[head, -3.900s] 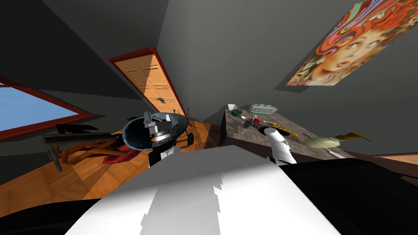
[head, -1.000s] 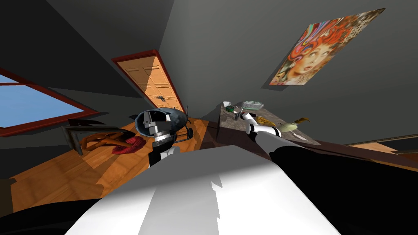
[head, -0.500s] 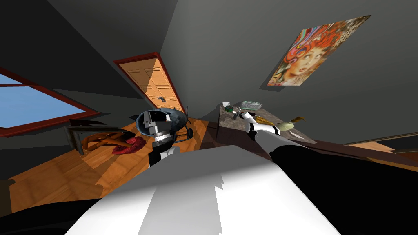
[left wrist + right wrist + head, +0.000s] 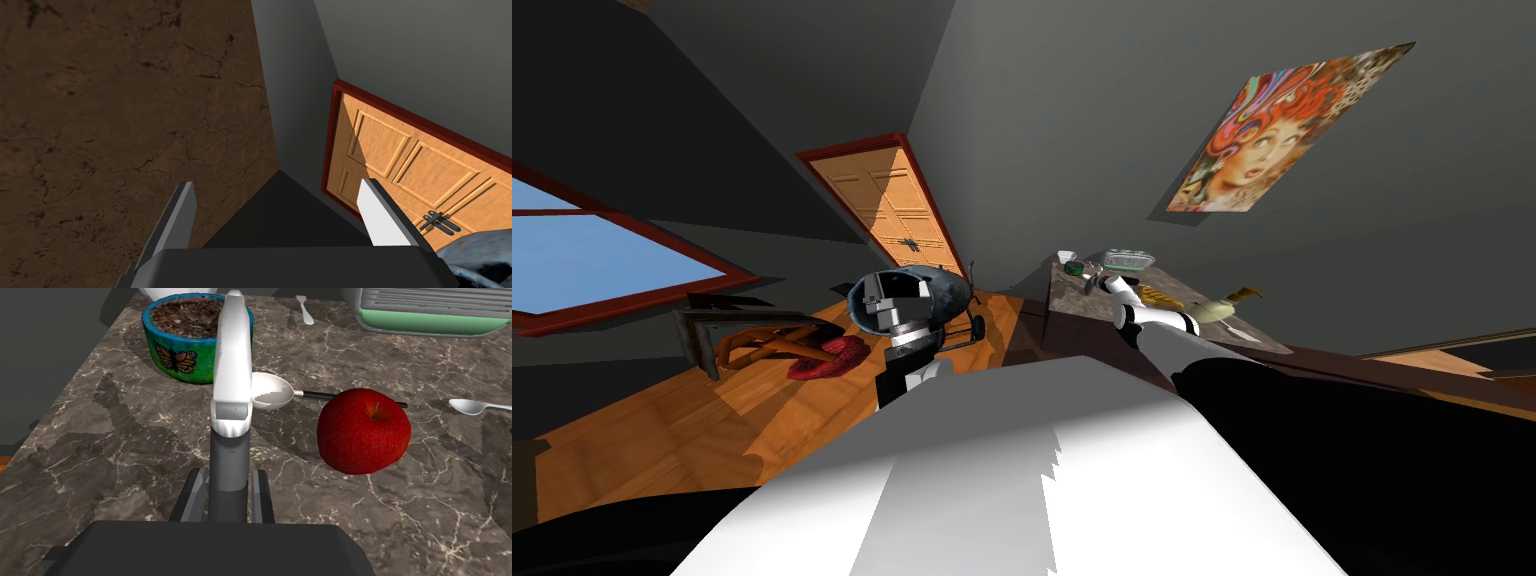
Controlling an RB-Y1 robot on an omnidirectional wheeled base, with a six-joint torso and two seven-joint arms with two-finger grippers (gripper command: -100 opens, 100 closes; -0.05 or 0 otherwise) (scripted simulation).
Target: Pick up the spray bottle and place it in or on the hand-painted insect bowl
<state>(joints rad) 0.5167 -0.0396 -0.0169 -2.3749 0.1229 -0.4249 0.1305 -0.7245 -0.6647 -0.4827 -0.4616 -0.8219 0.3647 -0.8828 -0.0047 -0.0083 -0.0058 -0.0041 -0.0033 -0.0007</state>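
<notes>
Jaws of the right gripper (image 4: 227, 488) are closed on the spray bottle (image 4: 232, 363), which has been carried ahead until its far end looks over the bowl (image 4: 175, 363). Left gripper (image 4: 277, 184) is spread wide.

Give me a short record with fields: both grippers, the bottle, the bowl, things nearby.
right gripper: shut on the spray bottle, over the marble counter
spray bottle: white and grey, far end toward the bowl
bowl: blue-green, butterfly painted, brown filling, on the counter
nearby: red apple, spoon
left gripper: open, empty
</notes>
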